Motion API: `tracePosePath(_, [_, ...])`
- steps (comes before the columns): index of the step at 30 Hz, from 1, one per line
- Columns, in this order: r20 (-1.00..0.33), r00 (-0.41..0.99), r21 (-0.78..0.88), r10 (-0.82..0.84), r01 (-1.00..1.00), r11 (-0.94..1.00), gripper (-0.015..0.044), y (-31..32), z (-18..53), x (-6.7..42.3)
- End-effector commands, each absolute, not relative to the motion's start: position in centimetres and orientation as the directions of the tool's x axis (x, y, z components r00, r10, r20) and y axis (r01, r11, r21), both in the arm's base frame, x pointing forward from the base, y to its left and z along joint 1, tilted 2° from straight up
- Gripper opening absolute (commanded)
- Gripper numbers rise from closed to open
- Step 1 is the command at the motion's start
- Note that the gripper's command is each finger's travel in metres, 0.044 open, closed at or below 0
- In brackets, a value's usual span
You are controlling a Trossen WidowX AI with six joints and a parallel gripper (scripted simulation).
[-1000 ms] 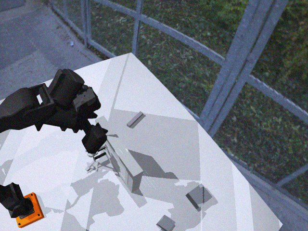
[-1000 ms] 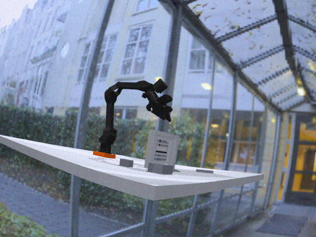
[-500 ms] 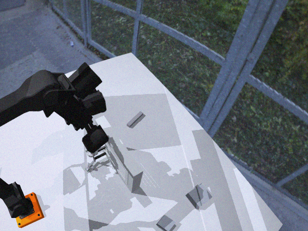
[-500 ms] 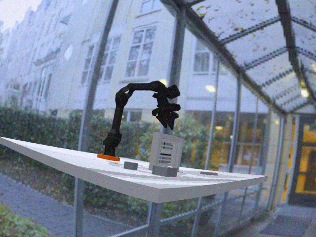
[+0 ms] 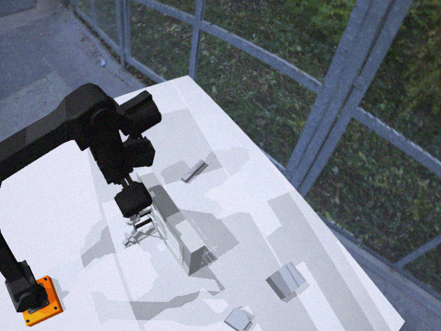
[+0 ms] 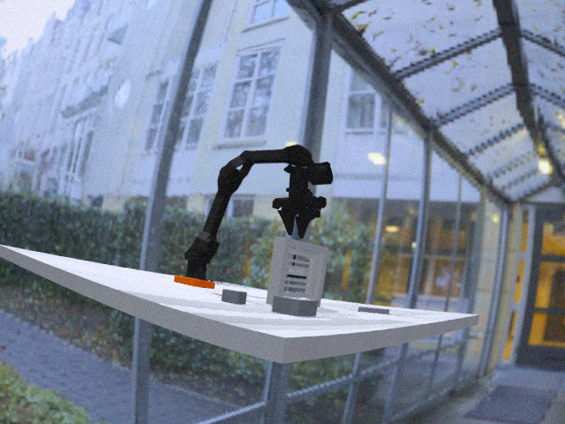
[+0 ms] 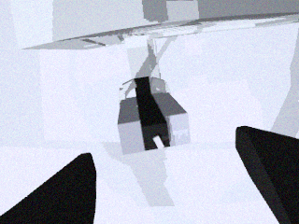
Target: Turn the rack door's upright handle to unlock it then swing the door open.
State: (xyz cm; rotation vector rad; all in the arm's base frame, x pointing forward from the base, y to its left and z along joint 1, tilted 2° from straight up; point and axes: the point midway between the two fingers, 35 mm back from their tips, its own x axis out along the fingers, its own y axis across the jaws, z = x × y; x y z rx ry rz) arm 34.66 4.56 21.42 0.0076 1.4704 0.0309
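The light grey rack (image 5: 192, 235) (image 6: 277, 268) (image 7: 234, 9) stands upright on the table (image 5: 71, 199) (image 6: 137, 310). Its slatted door (image 5: 166, 231) appears shut, in line with the frame. The handle (image 5: 143, 223) (image 7: 128, 112) stands out from the door's face, with dark and light parts; its exact turn is hard to tell. My gripper (image 6: 295, 235) (image 7: 166, 149) is open and points down near the rack's top. In the wrist view the handle shows between and beyond the fingertips, with no finger seen touching it. In the top view the fingertips are hidden by the gripper's body.
A grey block (image 5: 286, 281) (image 6: 294, 306) lies behind the rack. A smaller block (image 5: 238, 318) (image 6: 233, 296) lies to its side. A thin bar (image 5: 194, 171) (image 6: 372, 310) lies off the rack's other end. The orange arm base (image 5: 55, 303) (image 6: 193, 281) sits on the table.
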Motion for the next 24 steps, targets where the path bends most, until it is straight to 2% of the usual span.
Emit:
tracePosePath(1, [-0.999,0.046,0.024,0.024,-0.01,1.0,0.0296,4.8,21.0,34.5])
tracePosePath(24, [-0.999,0.026,0.027,0.027,-0.012,1.0,0.0296,4.9,18.1,34.8])
